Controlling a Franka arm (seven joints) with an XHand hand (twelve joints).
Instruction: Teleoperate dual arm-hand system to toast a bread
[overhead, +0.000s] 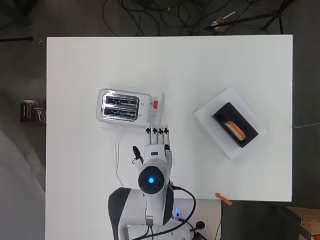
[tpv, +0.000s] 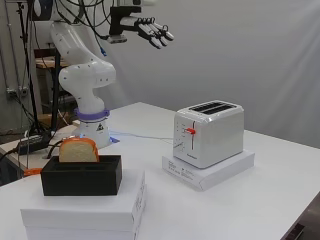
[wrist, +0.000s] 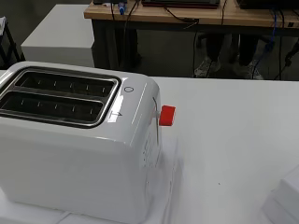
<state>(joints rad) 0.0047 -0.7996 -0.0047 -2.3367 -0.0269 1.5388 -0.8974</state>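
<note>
Overhead, the robot hand hangs high above the white surface, its fingers stretched out almost straight and a little spread, released and grasping nothing. In the side view it sits well above everything on the surface, fingers pointing forward and slightly down.

Just ahead of the fingertips and far below them stands the white toaster, raised on a flat white box. Both of its slots show dark and empty in the wrist view. The red lever sticks out from the narrow end of the toaster, the end nearest the robot hand, and sits high in its track. A thin white cord runs from the toaster back across the surface, passing to one side of the robot hand.

Well off to the other side of the robot hand, apart from the toaster, a black holder rests on a larger white box. The slice of bread stands upright in this holder, its brown crust and pale top rising above the black rim. The robot hand is nowhere near touching it.

A small orange object lies at the near edge of the surface, beside the arm's base; what it is cannot be made out.
</note>
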